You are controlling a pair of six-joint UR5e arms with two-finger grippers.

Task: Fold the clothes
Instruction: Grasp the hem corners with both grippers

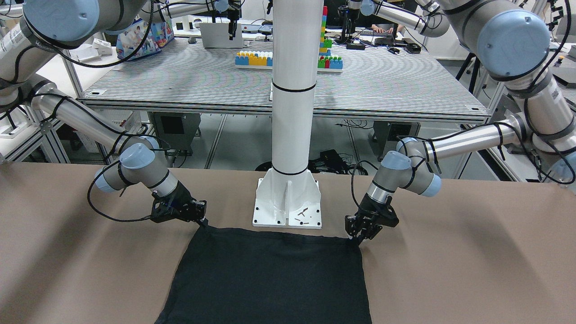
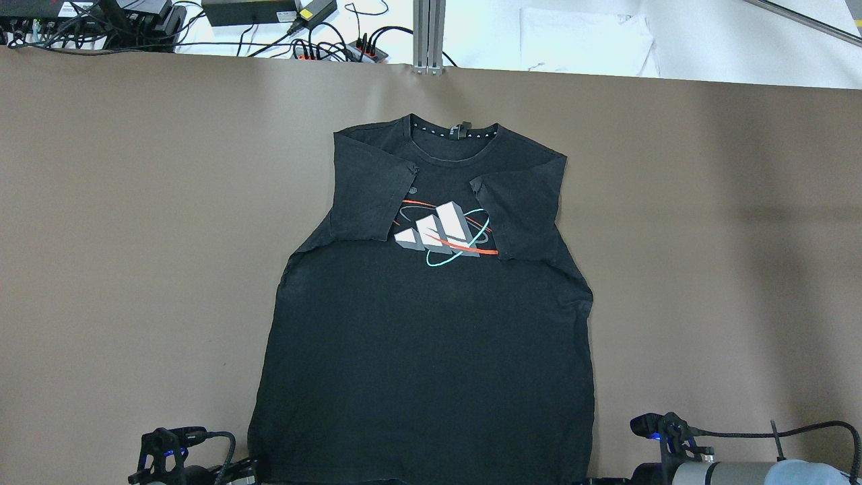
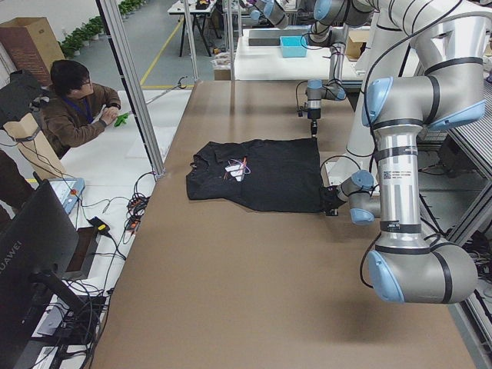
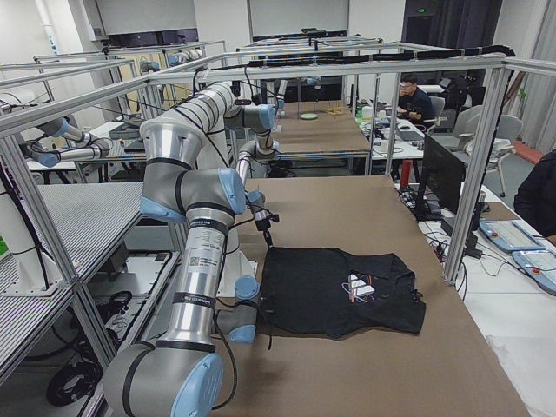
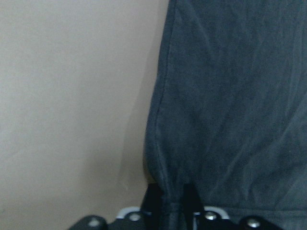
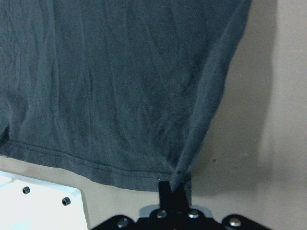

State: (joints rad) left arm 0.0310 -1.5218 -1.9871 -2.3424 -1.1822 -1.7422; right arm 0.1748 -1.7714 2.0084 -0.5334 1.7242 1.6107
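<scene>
One hem corner of the shirt (image 2: 424,350) is clenched by right end effector, and left end effector (image 1: 358,237) is closing on the other, for an even fold.

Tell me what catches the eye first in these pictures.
A black T-shirt lies flat on the brown table, front up, sleeves folded in toward its white three-stripe logo. At the edge nearest the robot, the left jaws are closing on one hem corner and the right jaws clamp the other.

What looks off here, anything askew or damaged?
Nothing serious. The black fabric T-shirt lies flat, sleeves folded inward, left hand closing on one hem corner and right hand pinching the other. Only oddity: small dark loose bits on the white metal pillar base plate.
</scene>
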